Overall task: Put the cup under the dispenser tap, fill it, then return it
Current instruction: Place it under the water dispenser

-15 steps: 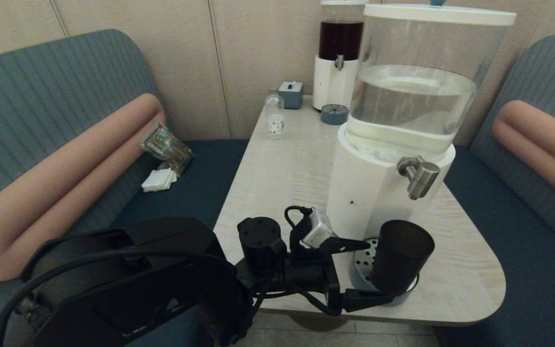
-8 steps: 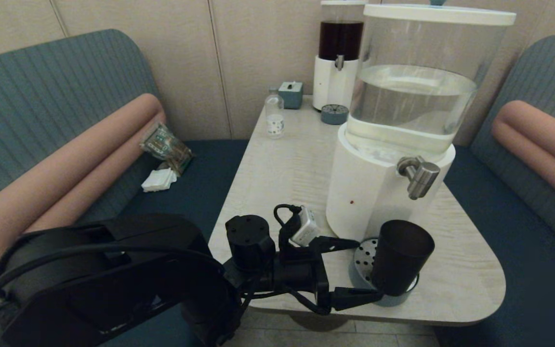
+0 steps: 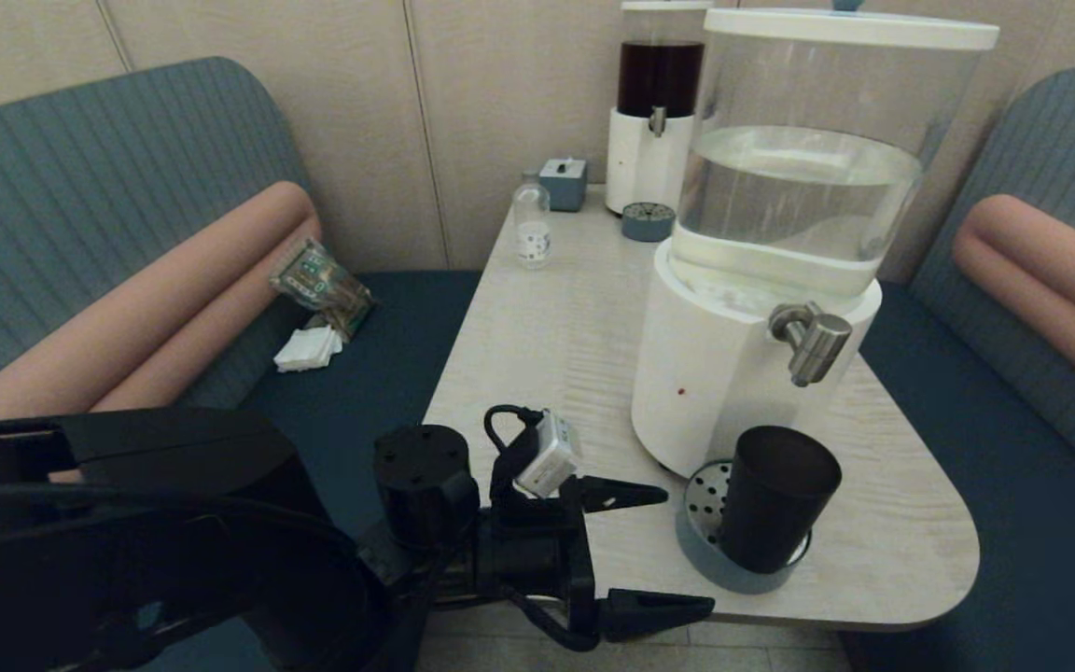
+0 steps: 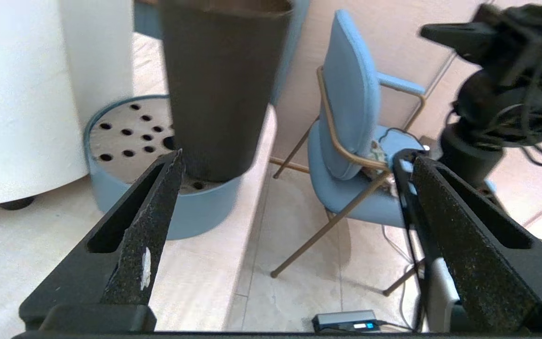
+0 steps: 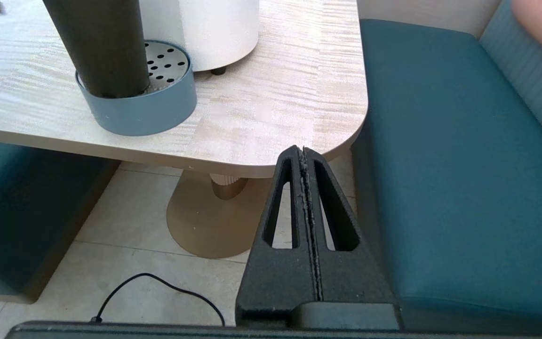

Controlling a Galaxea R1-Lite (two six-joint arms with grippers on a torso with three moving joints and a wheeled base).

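The dark tapered cup [image 3: 775, 495] stands upright on the round blue-grey drip tray [image 3: 696, 551], directly below the brushed-metal dispenser tap [image 3: 813, 341] of the big clear-tank dispenser [image 3: 733, 373]. My left gripper [image 3: 687, 549] is open and empty, just left of the cup, at the table's near edge and apart from it. The left wrist view shows the cup [image 4: 219, 84] and tray [image 4: 191, 212] ahead of the spread fingers [image 4: 139, 221]. My right gripper [image 5: 303, 149] is shut on nothing, low beside the table's near right corner, with the cup [image 5: 99, 42] off to its side.
Further back on the pale wood table [image 3: 556, 317] are a small clear bottle [image 3: 532, 229], a blue-grey box [image 3: 563, 182], a slimmer dark-liquid dispenser [image 3: 654, 103] and its small tray [image 3: 648, 221]. Teal benches flank the table; a snack packet [image 3: 318, 280] lies on the left one.
My left gripper has drawn back to the left and toward me, off the cup, with its jaws wide. The cup stays standing on the drip tray.
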